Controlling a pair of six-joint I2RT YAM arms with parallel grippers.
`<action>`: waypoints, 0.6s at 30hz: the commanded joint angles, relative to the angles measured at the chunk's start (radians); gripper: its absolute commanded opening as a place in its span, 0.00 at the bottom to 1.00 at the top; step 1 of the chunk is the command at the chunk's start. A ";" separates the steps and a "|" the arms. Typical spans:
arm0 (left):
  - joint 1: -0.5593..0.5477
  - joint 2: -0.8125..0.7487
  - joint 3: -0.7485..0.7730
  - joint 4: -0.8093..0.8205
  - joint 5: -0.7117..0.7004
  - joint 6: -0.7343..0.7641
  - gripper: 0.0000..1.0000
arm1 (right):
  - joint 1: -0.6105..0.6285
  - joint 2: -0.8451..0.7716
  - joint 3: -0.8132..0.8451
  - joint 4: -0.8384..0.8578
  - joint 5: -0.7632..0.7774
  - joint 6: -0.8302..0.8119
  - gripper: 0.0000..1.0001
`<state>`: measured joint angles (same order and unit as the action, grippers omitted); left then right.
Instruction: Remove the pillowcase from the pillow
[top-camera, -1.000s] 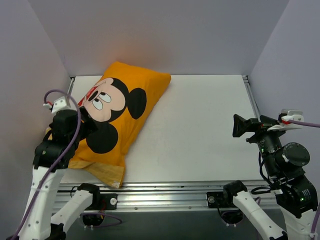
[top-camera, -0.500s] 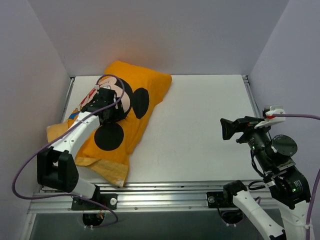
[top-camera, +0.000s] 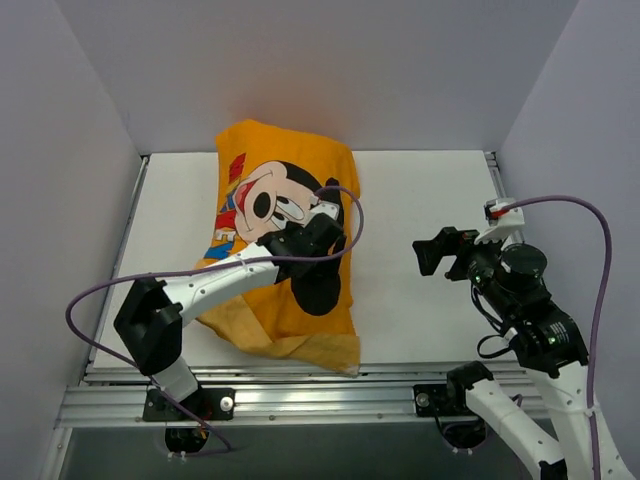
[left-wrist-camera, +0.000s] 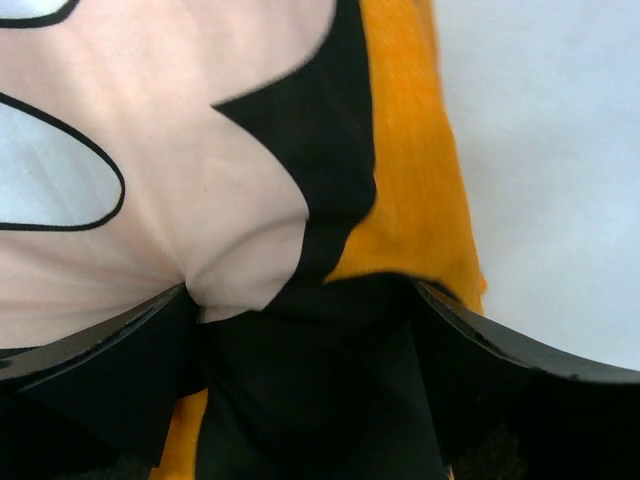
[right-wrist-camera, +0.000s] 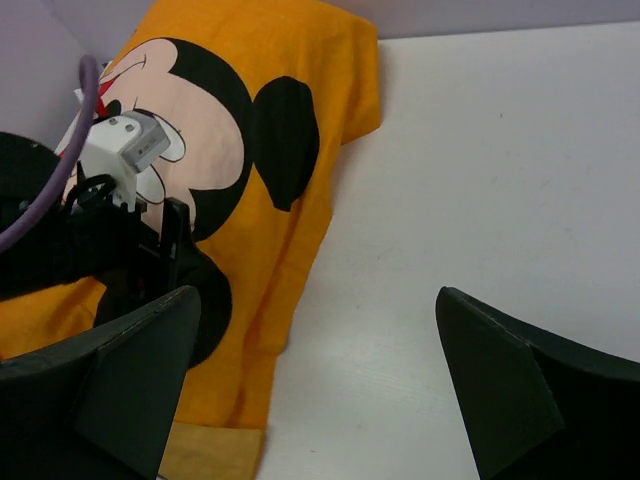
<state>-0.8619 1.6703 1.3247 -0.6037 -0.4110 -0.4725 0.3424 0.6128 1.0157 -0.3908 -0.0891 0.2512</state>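
Note:
The orange-yellow pillowcase (top-camera: 290, 150) with the Mickey Mouse print up lies lengthwise on the left half of the white table (top-camera: 430, 180). Its open, paler end (top-camera: 310, 347) is at the near edge. The white pillow is hidden inside it. My left gripper (top-camera: 305, 245) is down on the print in the middle of the case. In the left wrist view its jaws (left-wrist-camera: 300, 330) are open over a puckered fold of the black and cream fabric (left-wrist-camera: 250, 200). My right gripper (top-camera: 430, 255) is open and empty above the bare table right of the case (right-wrist-camera: 300, 60).
Grey walls close in the table on the left, back and right. The left arm's purple cable (top-camera: 345, 215) loops over the pillowcase. A metal rail (top-camera: 330, 400) runs along the near edge. Bare white table lies right of the case (right-wrist-camera: 500, 200).
My left gripper has swung to the right with its jaws open, pushing the fabric along and turning the pillowcase from a slant to lengthwise and nearer the table's middle. My right gripper has moved left toward it.

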 joint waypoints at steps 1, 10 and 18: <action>-0.078 -0.039 0.050 -0.134 0.028 -0.115 0.94 | 0.009 0.060 -0.028 0.044 0.046 0.118 1.00; -0.071 -0.302 -0.123 -0.309 -0.126 -0.282 0.94 | 0.015 0.320 -0.210 0.355 -0.205 0.315 1.00; -0.035 -0.517 -0.399 -0.314 -0.079 -0.499 0.94 | 0.151 0.686 -0.201 0.748 -0.293 0.410 1.00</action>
<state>-0.9207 1.1995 1.0016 -0.8276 -0.5217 -0.8581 0.4328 1.2121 0.7876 0.0998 -0.3084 0.5953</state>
